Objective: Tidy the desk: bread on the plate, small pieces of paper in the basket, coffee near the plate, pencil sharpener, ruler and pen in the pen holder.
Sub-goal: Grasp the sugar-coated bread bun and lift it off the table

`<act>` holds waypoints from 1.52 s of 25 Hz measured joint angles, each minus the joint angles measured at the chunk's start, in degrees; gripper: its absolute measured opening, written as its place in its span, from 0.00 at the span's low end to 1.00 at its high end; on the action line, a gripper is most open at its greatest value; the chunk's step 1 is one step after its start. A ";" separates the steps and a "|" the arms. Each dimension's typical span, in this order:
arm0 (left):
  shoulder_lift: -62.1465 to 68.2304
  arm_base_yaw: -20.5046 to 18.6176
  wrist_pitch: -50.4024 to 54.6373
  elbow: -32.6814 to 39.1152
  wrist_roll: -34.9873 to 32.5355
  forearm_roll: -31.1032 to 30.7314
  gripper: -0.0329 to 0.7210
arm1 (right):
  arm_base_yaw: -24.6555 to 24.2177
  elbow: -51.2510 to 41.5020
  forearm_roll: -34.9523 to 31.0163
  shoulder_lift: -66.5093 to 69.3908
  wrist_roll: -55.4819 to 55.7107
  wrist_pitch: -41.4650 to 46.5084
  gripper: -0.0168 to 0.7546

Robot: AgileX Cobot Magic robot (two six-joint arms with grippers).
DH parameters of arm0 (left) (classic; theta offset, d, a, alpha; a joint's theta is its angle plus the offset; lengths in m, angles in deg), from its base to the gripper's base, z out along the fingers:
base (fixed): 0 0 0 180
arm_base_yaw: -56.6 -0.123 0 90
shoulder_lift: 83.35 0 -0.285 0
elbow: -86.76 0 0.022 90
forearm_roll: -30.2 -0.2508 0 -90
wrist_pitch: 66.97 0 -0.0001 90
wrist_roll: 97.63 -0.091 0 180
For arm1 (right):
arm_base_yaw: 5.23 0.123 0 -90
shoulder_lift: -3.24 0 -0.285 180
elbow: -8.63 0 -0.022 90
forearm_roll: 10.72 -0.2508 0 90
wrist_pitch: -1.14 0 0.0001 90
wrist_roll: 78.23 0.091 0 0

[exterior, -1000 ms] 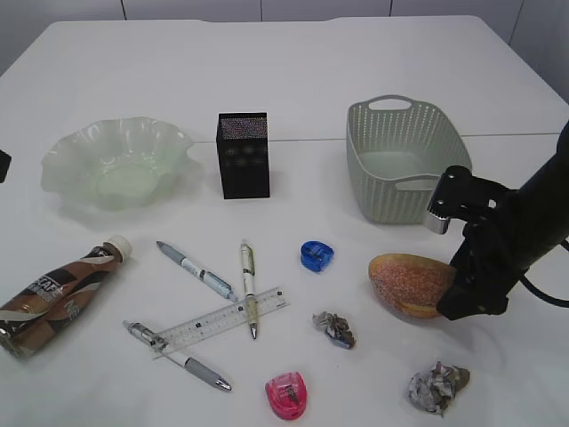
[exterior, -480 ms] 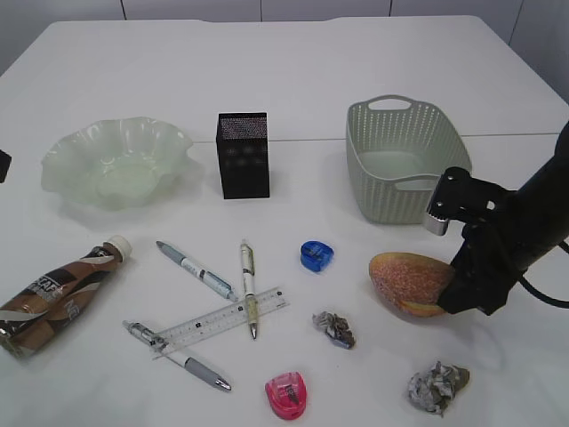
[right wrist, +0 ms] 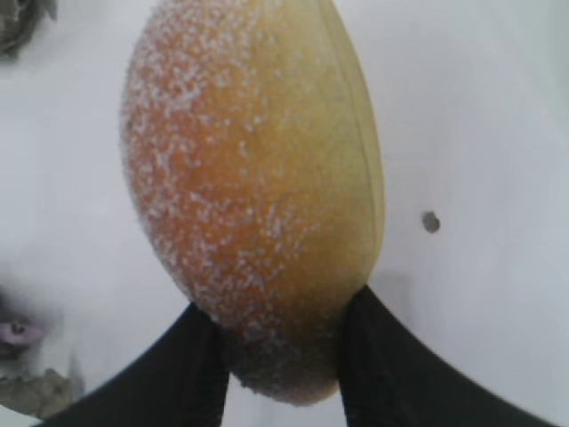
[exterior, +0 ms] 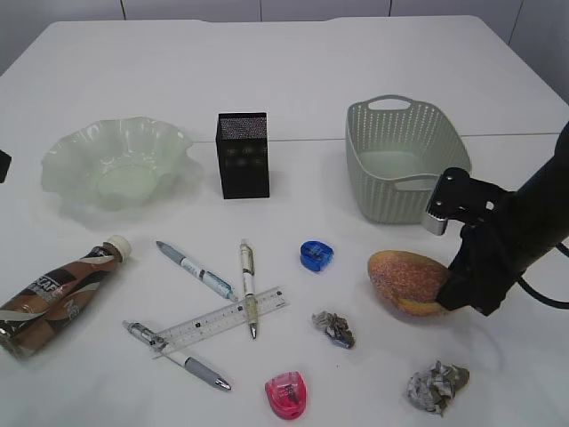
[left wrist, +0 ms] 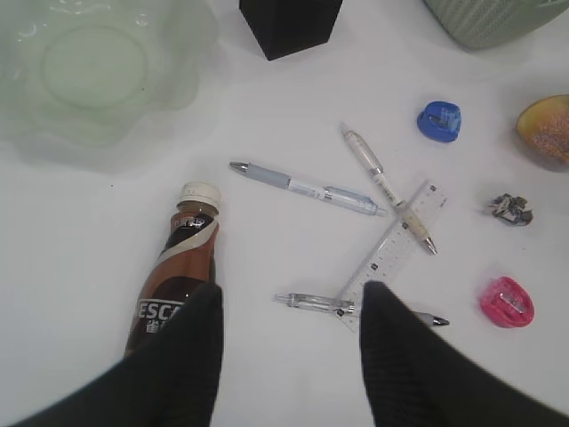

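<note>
My right gripper (exterior: 449, 289) is shut on the sugared bread (exterior: 406, 282) and holds it tilted on the table; in the right wrist view the bread (right wrist: 253, 187) fills the frame between the fingers (right wrist: 283, 351). My left gripper (left wrist: 289, 342) is open and empty, high above the coffee bottle (left wrist: 175, 276). The pale green plate (exterior: 116, 163) sits far left. The black pen holder (exterior: 243, 154) and green basket (exterior: 402, 158) stand behind. Pens (exterior: 196, 270), ruler (exterior: 222, 319), blue sharpener (exterior: 316, 255), pink sharpener (exterior: 288, 395) and paper wads (exterior: 334, 327) (exterior: 437, 387) lie in front.
The coffee bottle (exterior: 55, 296) lies on its side at the front left. Another pen (exterior: 248, 286) crosses the ruler and a third pen (exterior: 178, 356) lies under it. The table's back edge is far behind the basket.
My right gripper has closed on the bread. The left arm has not moved.
</note>
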State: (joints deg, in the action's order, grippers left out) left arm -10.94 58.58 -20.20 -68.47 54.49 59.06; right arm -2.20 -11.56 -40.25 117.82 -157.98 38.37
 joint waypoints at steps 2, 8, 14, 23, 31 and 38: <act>0.00 0.00 0.00 0.00 0.00 0.00 0.53 | 0.00 0.00 -1.37 -0.16 -0.23 0.63 0.35; 0.00 0.00 0.00 0.00 0.00 0.14 0.53 | 0.00 0.00 -2.89 -2.74 -0.32 2.83 0.35; 0.00 0.00 0.00 0.00 0.00 0.23 0.53 | 0.00 0.00 -3.26 -6.46 -0.35 6.91 0.35; 0.45 0.00 0.00 0.00 0.00 0.66 0.53 | 0.00 0.00 -10.25 -16.15 -0.46 11.67 0.37; 0.45 0.00 0.00 0.00 0.00 1.92 0.53 | 5.30 0.00 -12.30 -24.31 -0.45 13.63 0.37; 0.45 0.00 0.00 0.00 0.00 2.49 0.53 | 14.19 0.00 -16.29 -26.88 1.77 14.35 0.37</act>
State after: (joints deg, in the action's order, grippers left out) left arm -10.49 58.58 -20.20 -68.47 54.49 61.55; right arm 11.99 -11.56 -56.54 90.94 -156.21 52.72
